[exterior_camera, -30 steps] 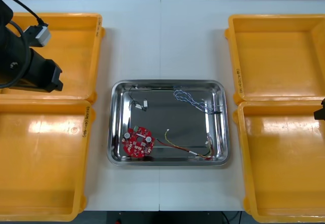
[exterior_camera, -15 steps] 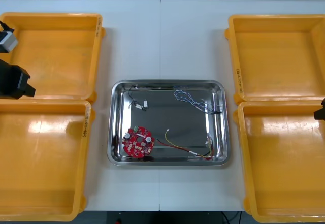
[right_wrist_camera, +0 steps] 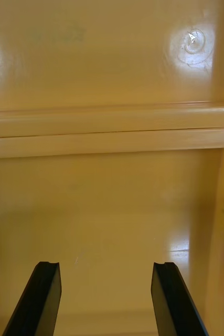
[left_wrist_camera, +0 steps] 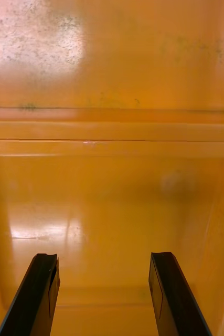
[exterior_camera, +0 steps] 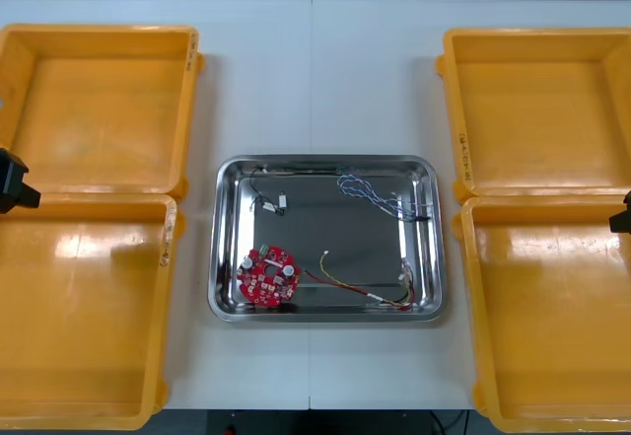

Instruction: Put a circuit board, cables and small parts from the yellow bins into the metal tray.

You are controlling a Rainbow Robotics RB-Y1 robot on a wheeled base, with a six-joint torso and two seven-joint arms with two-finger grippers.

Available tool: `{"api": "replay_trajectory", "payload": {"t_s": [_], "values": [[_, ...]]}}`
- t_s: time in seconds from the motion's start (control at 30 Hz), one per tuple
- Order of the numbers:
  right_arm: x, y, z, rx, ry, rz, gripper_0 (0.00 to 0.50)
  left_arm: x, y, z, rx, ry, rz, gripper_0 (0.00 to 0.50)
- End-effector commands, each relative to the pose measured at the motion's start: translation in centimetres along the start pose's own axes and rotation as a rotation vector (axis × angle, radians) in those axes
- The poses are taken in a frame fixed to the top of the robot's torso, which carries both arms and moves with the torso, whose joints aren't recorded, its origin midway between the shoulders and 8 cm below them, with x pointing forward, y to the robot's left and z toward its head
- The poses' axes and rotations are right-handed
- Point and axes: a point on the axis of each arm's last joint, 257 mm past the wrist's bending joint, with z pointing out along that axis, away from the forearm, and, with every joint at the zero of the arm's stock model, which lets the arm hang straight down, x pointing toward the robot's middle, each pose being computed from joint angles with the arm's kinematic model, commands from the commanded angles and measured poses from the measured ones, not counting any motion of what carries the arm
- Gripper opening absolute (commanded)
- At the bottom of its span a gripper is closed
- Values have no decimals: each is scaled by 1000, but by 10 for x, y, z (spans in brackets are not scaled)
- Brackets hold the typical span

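Note:
The metal tray (exterior_camera: 326, 164) lies at the table's middle. In it are a round red circuit board (exterior_camera: 267, 276) at the front left, a twisted blue and white cable (exterior_camera: 367, 194) at the back right, a black cable (exterior_camera: 263, 191) at the back left and a red and yellow cable (exterior_camera: 360, 289) at the front. My left gripper (left_wrist_camera: 104, 294) is open over bare bin floor; its arm (exterior_camera: 12, 182) shows at the far left edge. My right gripper (right_wrist_camera: 106, 299) is open above bin floor too, its arm (exterior_camera: 622, 220) at the far right edge.
Two yellow bins (exterior_camera: 99, 109) (exterior_camera: 79, 307) stand left of the tray and two more (exterior_camera: 537, 109) (exterior_camera: 552, 317) to its right. Both wrist views look across the rims (left_wrist_camera: 112, 139) (right_wrist_camera: 112, 134) where paired bins meet. White table shows around the tray.
My left arm has pulled back leftward off the back left bin, until just its tip shows at the edge. The right arm and the tray's contents have not moved.

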Motion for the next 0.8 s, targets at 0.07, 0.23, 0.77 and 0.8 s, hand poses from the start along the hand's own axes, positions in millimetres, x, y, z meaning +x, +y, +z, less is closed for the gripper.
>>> {"api": "replay_trajectory", "payload": {"t_s": [0.07, 0.23, 0.77, 0.8], "values": [[-6, -13, -14, 47, -23, -44, 500, -1, 30, -16, -63, -36, 142, 500], [-6, -13, -14, 47, -23, -44, 500, 13, 35, -11, -53, -19, 148, 500], [-6, -13, -14, 47, -23, -44, 500, 17, 25, -2, -12, -37, 135, 500], [-6, -13, -14, 47, -23, -44, 500, 18, 25, -2, -12, -36, 135, 500]]}}
